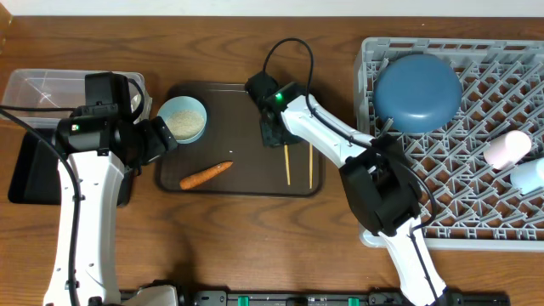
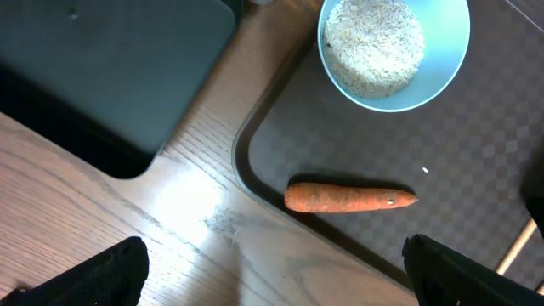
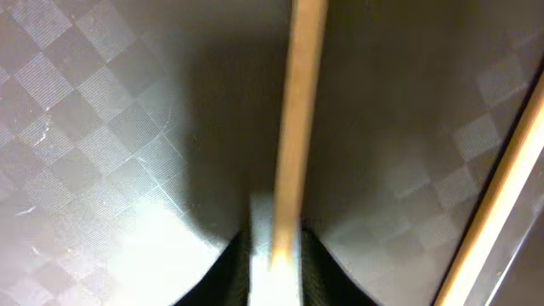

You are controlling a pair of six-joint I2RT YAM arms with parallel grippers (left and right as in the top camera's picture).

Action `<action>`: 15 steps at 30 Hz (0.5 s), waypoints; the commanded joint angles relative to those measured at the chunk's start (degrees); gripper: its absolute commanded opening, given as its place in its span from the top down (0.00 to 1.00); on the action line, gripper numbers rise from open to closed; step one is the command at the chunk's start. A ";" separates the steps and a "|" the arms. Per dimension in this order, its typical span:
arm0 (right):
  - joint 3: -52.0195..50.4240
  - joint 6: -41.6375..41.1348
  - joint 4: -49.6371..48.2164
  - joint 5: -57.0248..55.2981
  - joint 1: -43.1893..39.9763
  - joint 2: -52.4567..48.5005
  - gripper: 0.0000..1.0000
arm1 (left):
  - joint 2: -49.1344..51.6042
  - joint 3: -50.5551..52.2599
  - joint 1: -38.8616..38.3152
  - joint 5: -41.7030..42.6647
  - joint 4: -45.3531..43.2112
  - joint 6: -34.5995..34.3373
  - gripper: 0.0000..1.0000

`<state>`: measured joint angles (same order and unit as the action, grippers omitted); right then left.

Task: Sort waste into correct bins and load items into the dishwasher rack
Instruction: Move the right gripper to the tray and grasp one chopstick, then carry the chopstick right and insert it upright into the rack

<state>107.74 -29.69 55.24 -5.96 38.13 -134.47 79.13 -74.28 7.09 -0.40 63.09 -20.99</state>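
Observation:
An orange carrot (image 1: 206,175) (image 2: 350,197) and a small light blue bowl (image 1: 183,119) (image 2: 393,51) of white rice lie on the dark brown serving tray (image 1: 246,100). Two wooden chopsticks (image 1: 287,164) (image 1: 310,164) lie on the tray's right part. My right gripper (image 1: 274,136) (image 3: 276,263) is closing on one chopstick (image 3: 299,119) at its far end; the other (image 3: 501,195) lies beside it. My left gripper (image 1: 161,140) (image 2: 272,280) is open and empty, over the table at the tray's left edge. The large dark blue bowl (image 1: 418,92), a pale pink cup (image 1: 508,148) and a light blue cup (image 1: 529,175) sit in the grey rack (image 1: 450,229).
A clear tub (image 1: 47,87) stands at the far left, with a black tray (image 1: 30,170) (image 2: 93,68) in front of it, partly hidden by my left arm. The right arm passes over the rack's left front corner.

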 commanded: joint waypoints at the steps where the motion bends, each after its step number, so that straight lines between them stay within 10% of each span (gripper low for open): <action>1: 0.09 -0.55 0.90 -0.92 0.02 -2.10 0.87 | -0.15 0.35 0.28 -0.70 0.33 -0.33 0.02; 15: 0.20 -1.60 1.55 -1.14 -0.61 -1.29 0.99 | -0.15 0.35 0.28 -0.70 0.33 -0.33 0.02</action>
<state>107.87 -30.24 56.14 -6.13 38.06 -134.47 79.13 -74.28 7.09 -0.40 63.09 -20.99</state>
